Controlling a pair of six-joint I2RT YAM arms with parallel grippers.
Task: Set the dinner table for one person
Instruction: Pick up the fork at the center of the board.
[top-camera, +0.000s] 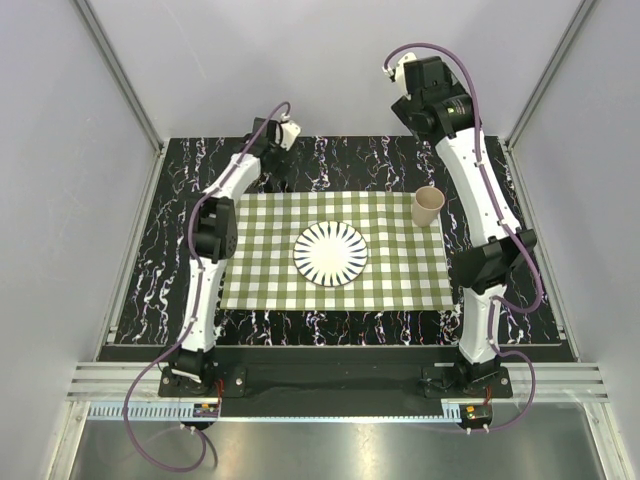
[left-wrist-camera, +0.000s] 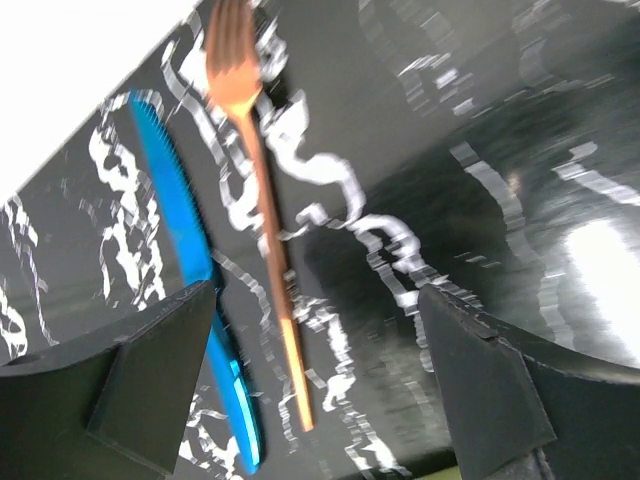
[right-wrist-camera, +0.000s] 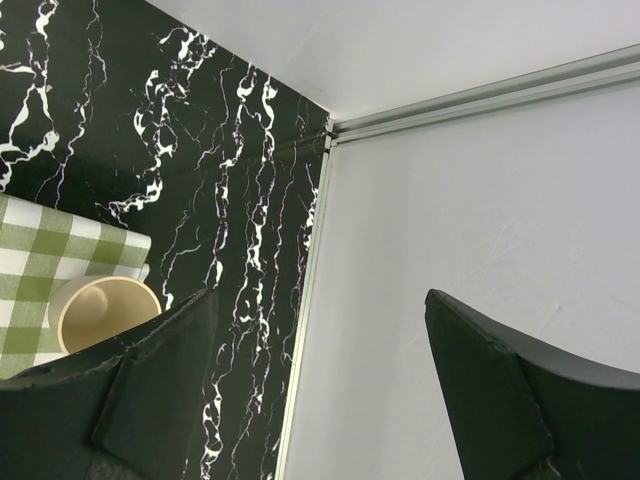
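Top external | dinner table (top-camera: 155, 262) | rectangular, black, white marble veins

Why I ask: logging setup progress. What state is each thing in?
Cloth: spread flat on the table.
Plate: empty, centred on cloth.
Cup: upright, empty, on cloth's corner.
Fork: lying on bare table.
Knife: lying beside fork, apart.
Left gripper: open, over the fork.
Right gripper: open, empty.
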